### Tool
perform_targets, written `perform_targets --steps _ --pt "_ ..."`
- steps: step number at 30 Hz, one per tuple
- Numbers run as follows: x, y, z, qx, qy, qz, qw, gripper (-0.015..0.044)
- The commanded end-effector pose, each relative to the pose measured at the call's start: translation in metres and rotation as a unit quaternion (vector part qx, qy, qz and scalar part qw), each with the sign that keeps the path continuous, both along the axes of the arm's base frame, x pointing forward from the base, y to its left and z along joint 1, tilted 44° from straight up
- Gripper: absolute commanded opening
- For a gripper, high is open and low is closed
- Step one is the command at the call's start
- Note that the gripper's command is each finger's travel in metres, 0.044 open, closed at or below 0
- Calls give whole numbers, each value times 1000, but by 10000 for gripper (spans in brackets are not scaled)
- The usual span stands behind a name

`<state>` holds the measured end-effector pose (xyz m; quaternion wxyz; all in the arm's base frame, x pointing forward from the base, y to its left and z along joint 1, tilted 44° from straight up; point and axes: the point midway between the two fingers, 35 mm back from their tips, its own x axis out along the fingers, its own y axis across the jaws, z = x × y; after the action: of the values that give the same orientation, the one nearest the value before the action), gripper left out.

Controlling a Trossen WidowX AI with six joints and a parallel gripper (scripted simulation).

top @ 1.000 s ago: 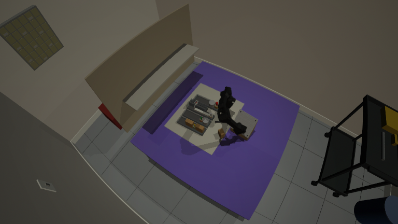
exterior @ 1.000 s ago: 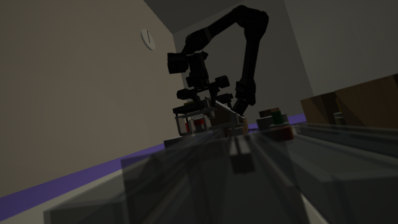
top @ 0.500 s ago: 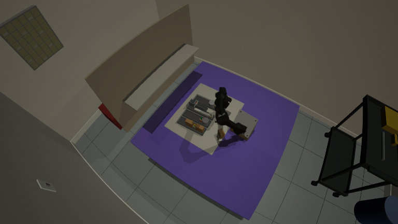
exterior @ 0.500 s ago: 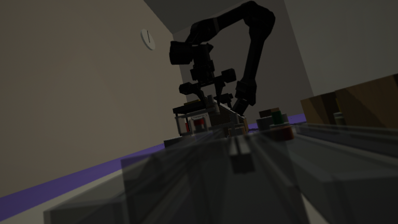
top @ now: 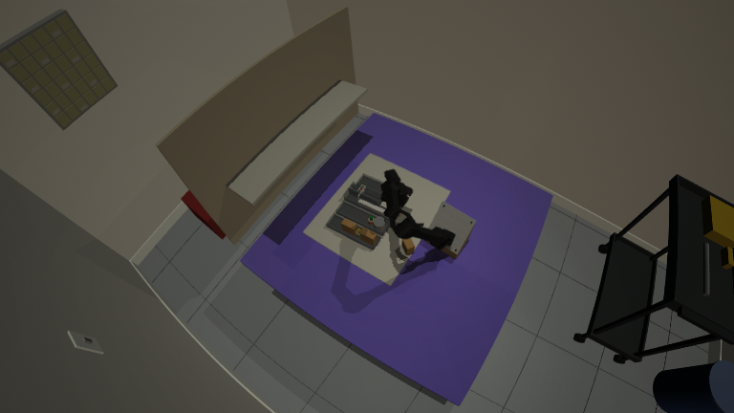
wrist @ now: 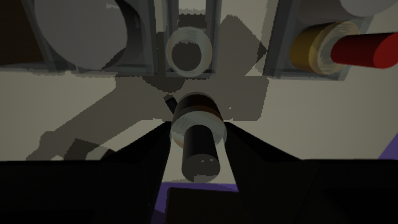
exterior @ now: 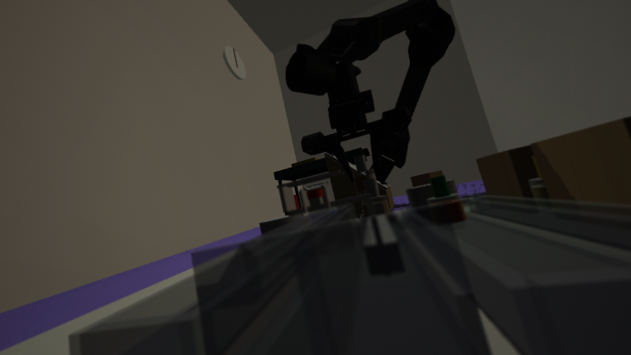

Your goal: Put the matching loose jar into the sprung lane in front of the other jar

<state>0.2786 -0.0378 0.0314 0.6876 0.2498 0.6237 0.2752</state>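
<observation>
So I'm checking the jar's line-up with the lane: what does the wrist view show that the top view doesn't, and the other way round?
Only the wrist view shows the held jar gripped between the dark fingers, with a matching jar standing in the narrow lane straight ahead, and a red-capped bottle in the lane to the right.

Only the top view shows the whole arm bent over the grey rack, the pale mat and the purple floor covering.

Both show the rack's lanes and the gripper at their front.
</observation>
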Motion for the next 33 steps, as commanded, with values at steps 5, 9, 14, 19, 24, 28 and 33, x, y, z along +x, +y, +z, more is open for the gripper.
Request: perform_targets --steps 5,9,14,19,24,28,33 --pt "6 11 -4 1 -4 -3 1000 0" --pt "6 20 -13 2 -4 -3 1000 0" --pt "7 22 -14 2 -4 -3 1000 0" --pt "8 22 -14 2 -4 -3 1000 0" --pt "10 22 -14 2 -4 -3 1000 0" --pt "12 22 -14 2 -4 -3 1000 0" --pt "14 22 -14 2 -4 -3 1000 0"
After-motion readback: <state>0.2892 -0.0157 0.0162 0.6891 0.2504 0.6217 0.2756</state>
